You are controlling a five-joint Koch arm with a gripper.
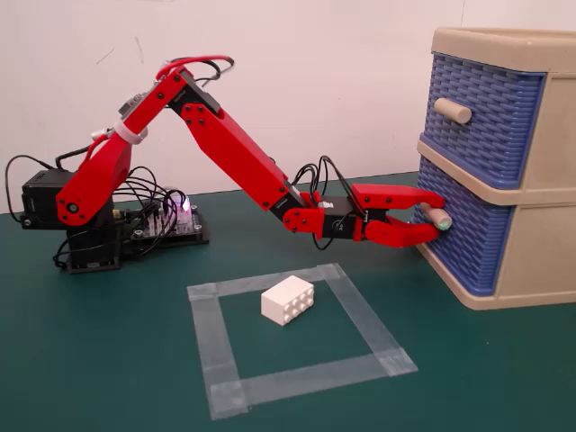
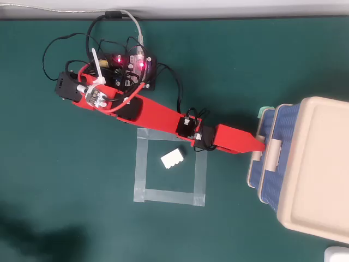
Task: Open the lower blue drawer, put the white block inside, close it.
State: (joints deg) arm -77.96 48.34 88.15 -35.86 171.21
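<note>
The lower blue drawer (image 1: 472,236) sits in the beige cabinet (image 1: 540,261) at the right, and its front looks close to flush. Its beige handle with the pale green tip (image 1: 440,217) lies between the jaws of my red gripper (image 1: 435,217), one jaw above it and one below, closed against it. In the overhead view the gripper (image 2: 260,145) reaches the drawer front (image 2: 255,164). The white block (image 1: 288,300) lies studs sideways inside a taped square on the green mat, left of the gripper and apart from it. It also shows in the overhead view (image 2: 173,159).
The upper blue drawer (image 1: 481,117) with an all-beige handle (image 1: 453,110) is shut above. The clear tape square (image 1: 364,315) marks the mat. The arm's base, control board and cables (image 1: 162,220) stand at the back left.
</note>
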